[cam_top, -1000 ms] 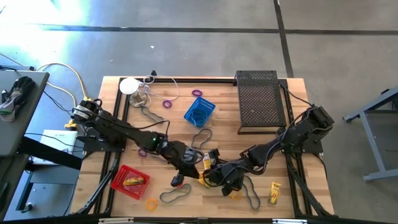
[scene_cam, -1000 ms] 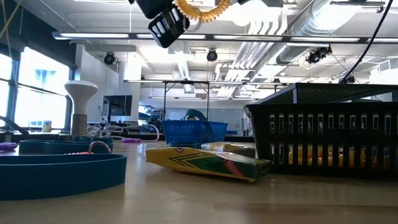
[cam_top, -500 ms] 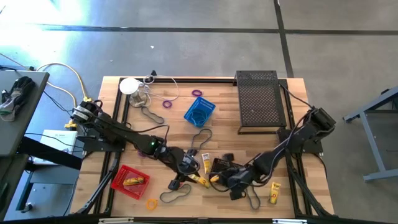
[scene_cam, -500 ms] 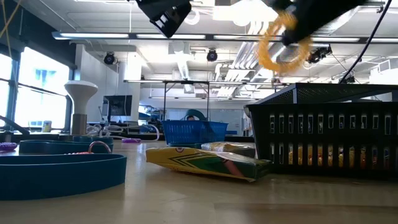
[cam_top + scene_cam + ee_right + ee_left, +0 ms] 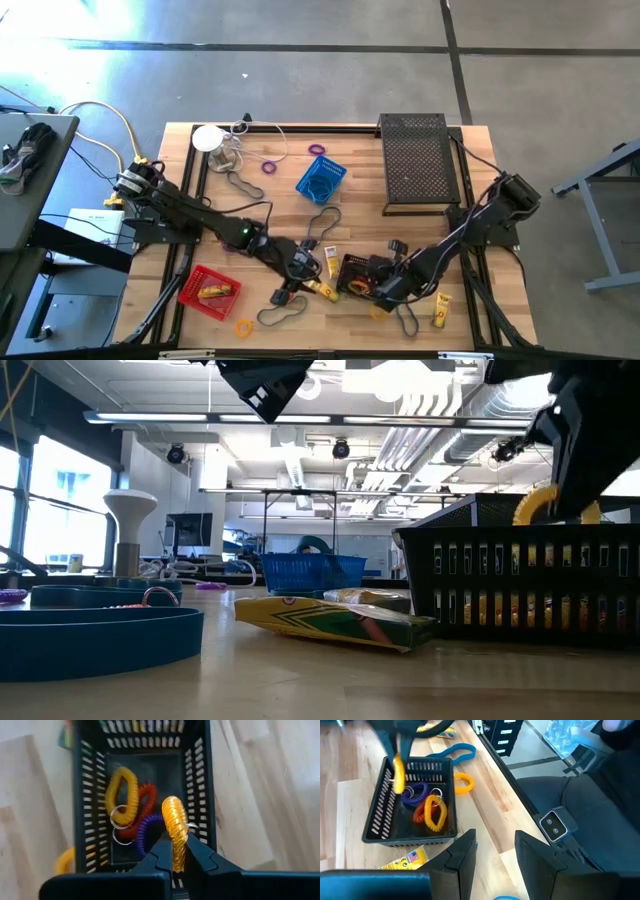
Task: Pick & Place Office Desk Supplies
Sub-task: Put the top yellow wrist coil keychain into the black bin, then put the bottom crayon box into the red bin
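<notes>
Right gripper pinching orange coil ring over small black basket near desk's front edge, lining up drop; left gripper hovering alongside, fingers parted, holding nothing.

The right pincer hides the lower part of its orange coil; the black basket is cut off above.

Blk basket top open, coils inside.

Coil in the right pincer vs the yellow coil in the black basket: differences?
The held orange coil is pinched upright above the black basket; the yellow coil lies loose on its floor. The held one is deeper orange, the resting one paler yellow, against a red coil. Both are spiral loops with a metal ring.
</notes>
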Controlling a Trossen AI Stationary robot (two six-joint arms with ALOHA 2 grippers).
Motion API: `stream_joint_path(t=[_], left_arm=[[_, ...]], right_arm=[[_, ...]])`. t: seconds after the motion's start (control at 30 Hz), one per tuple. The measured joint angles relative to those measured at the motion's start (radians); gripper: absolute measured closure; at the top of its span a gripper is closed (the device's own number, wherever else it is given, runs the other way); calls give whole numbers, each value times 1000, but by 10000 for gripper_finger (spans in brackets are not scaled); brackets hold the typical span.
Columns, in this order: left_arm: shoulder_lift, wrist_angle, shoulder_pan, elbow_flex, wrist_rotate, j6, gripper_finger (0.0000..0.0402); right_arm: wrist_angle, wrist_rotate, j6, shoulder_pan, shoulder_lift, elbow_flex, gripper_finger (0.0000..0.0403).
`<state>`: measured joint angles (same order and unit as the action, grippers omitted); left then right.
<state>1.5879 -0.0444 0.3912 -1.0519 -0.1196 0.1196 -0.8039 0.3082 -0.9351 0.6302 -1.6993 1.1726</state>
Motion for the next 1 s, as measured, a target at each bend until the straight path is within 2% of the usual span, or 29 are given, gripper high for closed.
stream_joint_path(t=[0.2,0.47,0.67,0.8,0.93,1.0], left_arm=[[0,10,0,0,0,-15,270],[0,24,0,0,0,-15,270],[0,49,-3,0,0,-16,270],[0,49,-3,0,3,-18,270],[0,51,-5,0,3,-19,270],[0,56,-10,0,2,-35,270]], right_arm=[[192,-11,43,-9,0,-85,356],[210,-30,18,-17,3,-94,263],[208,-42,105,-18,56,-94,214],[206,-150,106,-18,140,-93,212],[204,-330,-64,6,219,-92,219],[207,-383,-176,43,247,-92,223]])
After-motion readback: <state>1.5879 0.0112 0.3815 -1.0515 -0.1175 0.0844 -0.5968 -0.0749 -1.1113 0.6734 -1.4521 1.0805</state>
